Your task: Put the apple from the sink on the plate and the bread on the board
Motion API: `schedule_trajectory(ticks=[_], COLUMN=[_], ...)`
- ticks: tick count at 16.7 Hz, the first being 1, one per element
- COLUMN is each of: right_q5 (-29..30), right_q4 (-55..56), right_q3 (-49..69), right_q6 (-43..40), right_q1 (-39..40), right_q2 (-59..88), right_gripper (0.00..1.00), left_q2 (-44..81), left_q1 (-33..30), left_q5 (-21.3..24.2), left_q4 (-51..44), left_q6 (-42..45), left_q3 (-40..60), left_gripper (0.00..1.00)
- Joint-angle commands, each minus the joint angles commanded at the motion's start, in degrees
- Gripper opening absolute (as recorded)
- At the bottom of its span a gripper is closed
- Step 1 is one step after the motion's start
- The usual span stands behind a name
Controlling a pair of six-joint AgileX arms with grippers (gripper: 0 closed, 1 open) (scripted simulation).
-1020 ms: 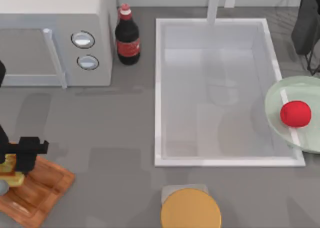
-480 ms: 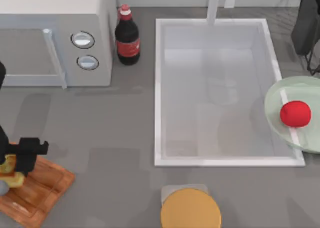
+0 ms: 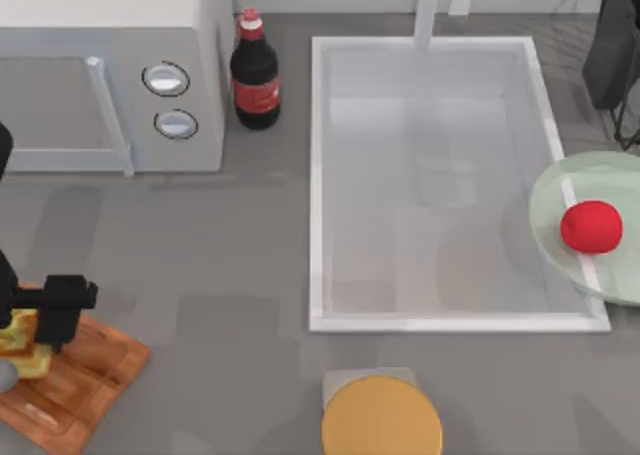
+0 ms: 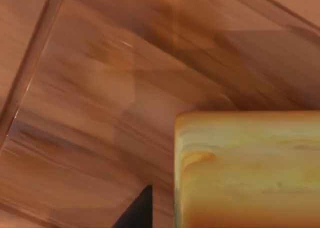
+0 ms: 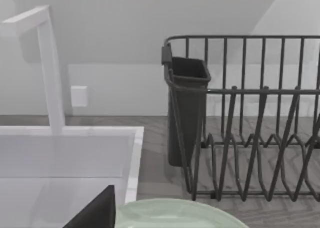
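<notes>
Red apple (image 3: 590, 226) on plate (image 3: 560, 200); bread (image 3: 22, 341) on board (image 3: 85, 370)

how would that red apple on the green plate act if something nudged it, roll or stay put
The apple looks round and smooth, so a nudge would probably set it rolling rather than sliding. It sits on the plate, whose pale surface looks slick, so little would likely hold it. The plate lies right beside the sink, so a roll that way might drop it in.

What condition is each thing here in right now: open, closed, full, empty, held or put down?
apple: resting on the plate.
bread: on the board, under the left gripper.
sink: empty.
microwave: door closed.
cola bottle: upright, capped.
dish rack: nothing in it.
</notes>
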Motion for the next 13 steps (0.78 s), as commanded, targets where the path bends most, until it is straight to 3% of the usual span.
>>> schedule_trajectory(ticks=[13], right_q5=[0.0], right_q4=[0.0], right_q3=[0.0], right_q6=[0.0], right_q1=[0.0], right_q2=[0.0], right_gripper=[1.0], left_q2=[-1.89], left_q1=[0.23], left_q5=[-0.14], left_q4=[0.9], left_q6=[2.75], left_q3=[-0.64], left_gripper=[1.0])
